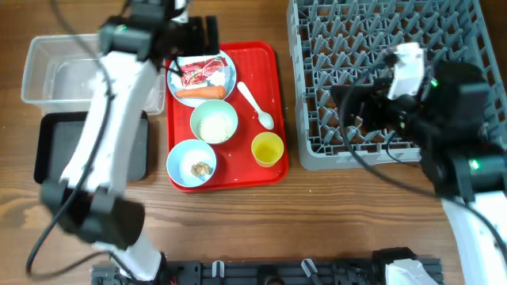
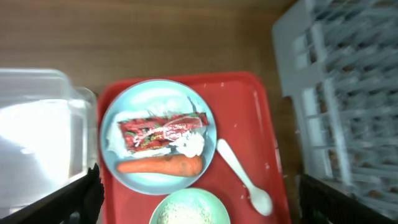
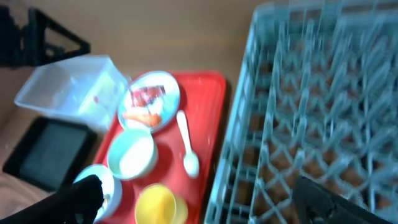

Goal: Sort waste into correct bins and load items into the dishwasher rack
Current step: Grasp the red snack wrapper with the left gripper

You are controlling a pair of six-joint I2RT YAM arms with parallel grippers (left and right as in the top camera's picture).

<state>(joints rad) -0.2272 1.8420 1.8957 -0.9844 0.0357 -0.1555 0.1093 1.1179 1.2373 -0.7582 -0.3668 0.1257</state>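
A pale blue plate (image 1: 224, 67) on a flat red tray (image 1: 269, 63) holds a red wrapper (image 2: 161, 132), white tissue (image 2: 191, 146) and carrot (image 2: 160, 165). In front of it are a pale green bowl (image 1: 214, 123) of rice, a light blue bowl (image 1: 192, 164) with a brown scrap, a yellow cup (image 1: 267, 148) and a white spoon (image 1: 257, 105). My left gripper (image 1: 190, 33) hangs open and empty above the plate's far side. My right gripper (image 1: 348, 107) is open and empty over the left part of the grey rack (image 1: 388, 47).
A clear tub (image 1: 63, 75) stands left of the red tray, with a black tray (image 1: 55, 150) in front of it. The rack fills the right side of the table. A black metal rail runs along the front edge.
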